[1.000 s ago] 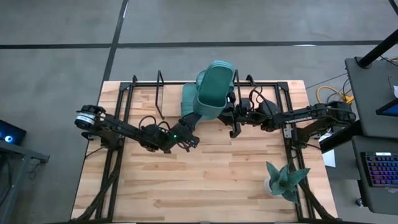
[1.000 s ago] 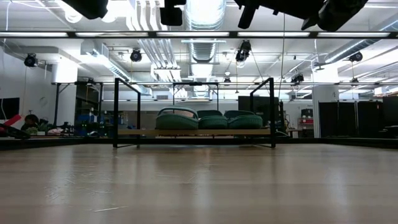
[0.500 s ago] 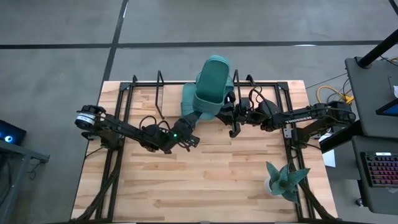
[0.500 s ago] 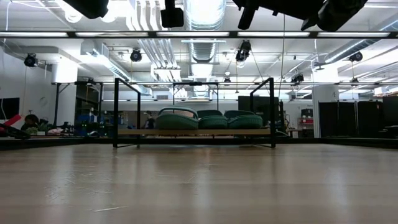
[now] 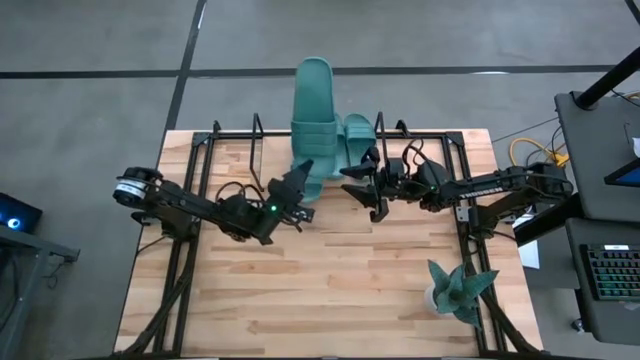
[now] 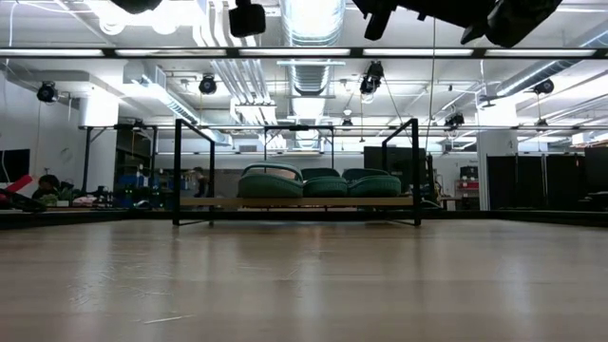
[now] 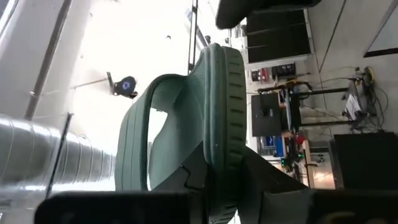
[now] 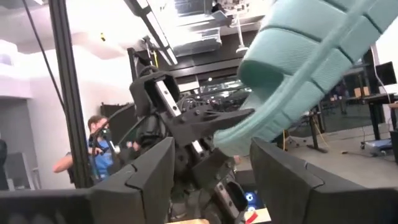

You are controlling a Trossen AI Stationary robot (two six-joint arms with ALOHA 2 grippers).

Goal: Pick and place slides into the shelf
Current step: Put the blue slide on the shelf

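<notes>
left gripper (image 5: pixel 298 182): clamped tight on the toe end of the fourth slide (image 5: pixel 313 110), which stood up tall over the back of the shelf (image 5: pixel 256 140)

right gripper (image 5: pixel 361 172): jaws wide, holding nothing, sat just beside the slide's sole

other slides (image 6: pixel 318 183): three already lay side by side on the shelf board, filling its middle and right

how we'd play it: tip the sandal flat, sole down, and steer it toward the free spot at the shelf's left end

edges: the upright rod loops flanked that slot, so we'd come in from above, not sideways

open room: most of the desk (image 5: pixel 330 290) in front was bare; the spiky ornament (image 5: pixel 458 289) was well apart
</notes>
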